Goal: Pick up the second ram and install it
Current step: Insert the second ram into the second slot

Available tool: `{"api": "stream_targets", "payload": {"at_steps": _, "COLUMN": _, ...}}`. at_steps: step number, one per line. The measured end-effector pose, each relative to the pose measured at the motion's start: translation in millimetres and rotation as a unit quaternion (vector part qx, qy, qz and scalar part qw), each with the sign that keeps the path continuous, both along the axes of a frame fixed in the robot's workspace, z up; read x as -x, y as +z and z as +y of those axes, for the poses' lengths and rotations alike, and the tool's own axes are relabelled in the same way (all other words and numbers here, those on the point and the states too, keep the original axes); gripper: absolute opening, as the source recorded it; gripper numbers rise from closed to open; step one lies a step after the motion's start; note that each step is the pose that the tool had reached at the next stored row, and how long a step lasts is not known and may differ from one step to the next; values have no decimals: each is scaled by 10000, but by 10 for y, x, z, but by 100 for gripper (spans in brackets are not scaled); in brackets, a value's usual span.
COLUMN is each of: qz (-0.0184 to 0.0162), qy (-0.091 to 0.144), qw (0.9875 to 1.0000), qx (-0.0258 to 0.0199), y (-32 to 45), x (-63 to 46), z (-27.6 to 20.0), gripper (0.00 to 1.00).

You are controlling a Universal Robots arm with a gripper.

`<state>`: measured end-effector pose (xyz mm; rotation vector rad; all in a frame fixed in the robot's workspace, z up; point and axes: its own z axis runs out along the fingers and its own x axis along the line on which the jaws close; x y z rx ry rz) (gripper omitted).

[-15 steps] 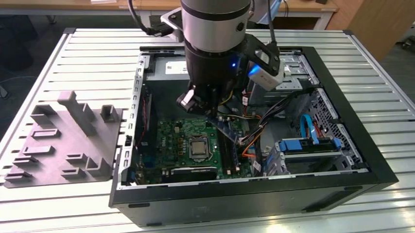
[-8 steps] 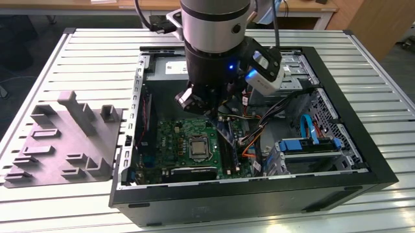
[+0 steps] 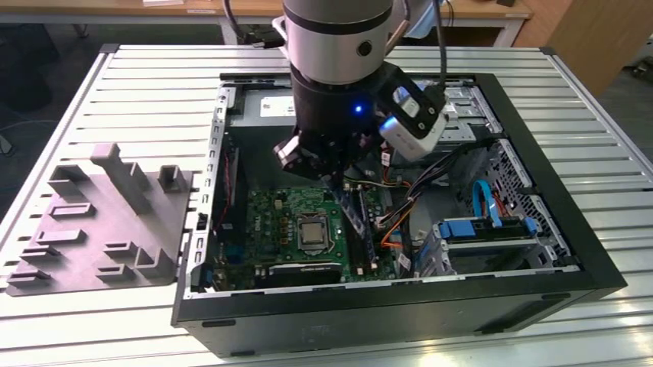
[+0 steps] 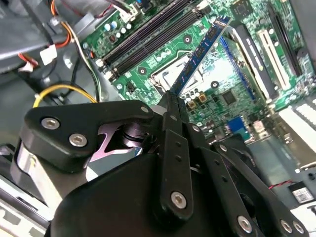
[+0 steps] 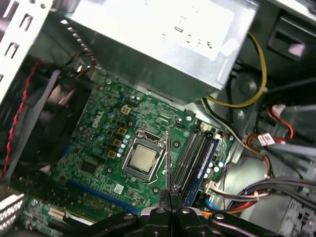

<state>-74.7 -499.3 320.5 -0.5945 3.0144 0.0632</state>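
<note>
My gripper (image 4: 172, 98) is shut on one end of the second ram (image 4: 200, 52), a thin blue-green stick with a row of small chips. The stick hangs above the green motherboard (image 4: 232, 74), between the processor socket (image 5: 143, 160) and the black memory slots (image 5: 192, 155). It shows edge-on as a thin line (image 5: 168, 158) in the first wrist view. In the exterior view the gripper (image 3: 329, 174) is inside the open computer case, with the ram (image 3: 354, 208) hanging below it.
The grey power supply (image 5: 163, 39) sits at the back of the case (image 3: 408, 298). Bundled cables (image 5: 261, 143) and a blue drive bay (image 3: 490, 229) lie beside the slots. A purple-grey tray (image 3: 102, 222) rests on the slatted table to the exterior view's left.
</note>
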Motion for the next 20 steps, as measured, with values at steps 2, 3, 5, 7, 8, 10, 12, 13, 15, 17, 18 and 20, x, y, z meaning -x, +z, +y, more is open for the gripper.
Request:
{"api": "stream_targets", "payload": {"at_steps": 2, "qz": 0, "qy": -180, "qw": 9998, "qx": 0, "y": -4, "x": 0, "z": 0, "gripper": 11}}
{"api": "stream_targets", "payload": {"at_steps": 3, "qz": 0, "qy": -269, "qw": 9996, "qx": 0, "y": -6, "x": 0, "z": 0, "gripper": 11}}
{"api": "stream_targets", "payload": {"at_steps": 5, "qz": 0, "qy": -445, "qw": 9990, "qx": 0, "y": -9, "x": 0, "z": 0, "gripper": 11}}
{"api": "stream_targets", "payload": {"at_steps": 7, "qz": 0, "qy": -632, "qw": 9980, "qx": 0, "y": -12, "x": 0, "z": 0, "gripper": 11}}
{"api": "stream_targets", "payload": {"at_steps": 8, "qz": 0, "qy": -722, "qw": 9974, "qx": 0, "y": -14, "x": 0, "z": 0, "gripper": 11}}
{"api": "stream_targets", "payload": {"at_steps": 10, "qz": 0, "qy": -900, "qw": 9959, "qx": -1, "y": -17, "x": 0, "z": 0, "gripper": 11}}
{"api": "stream_targets", "payload": {"at_steps": 12, "qz": 0, "qy": -1084, "qw": 9941, "qx": 0, "y": -20, "x": 0, "z": 0, "gripper": 11}}
{"api": "stream_targets", "payload": {"at_steps": 13, "qz": 0, "qy": -1174, "qw": 9931, "qx": 0, "y": -21, "x": 0, "z": 0, "gripper": 11}}
{"api": "stream_targets", "payload": {"at_steps": 15, "qz": 0, "qy": -1352, "qw": 9908, "qx": 0, "y": -25, "x": 0, "z": 0, "gripper": 11}}
{"api": "stream_targets", "payload": {"at_steps": 17, "qz": 0, "qy": -1519, "qw": 9884, "qx": 0, "y": -28, "x": 0, "z": 0, "gripper": 11}}
{"api": "stream_targets", "payload": {"at_steps": 18, "qz": 0, "qy": -1590, "qw": 9873, "qx": 1, "y": -29, "x": 0, "z": 0, "gripper": 11}}
{"api": "stream_targets", "payload": {"at_steps": 20, "qz": 0, "qy": -1611, "qw": 9869, "qx": 1, "y": -29, "x": 0, "z": -1, "gripper": 11}}
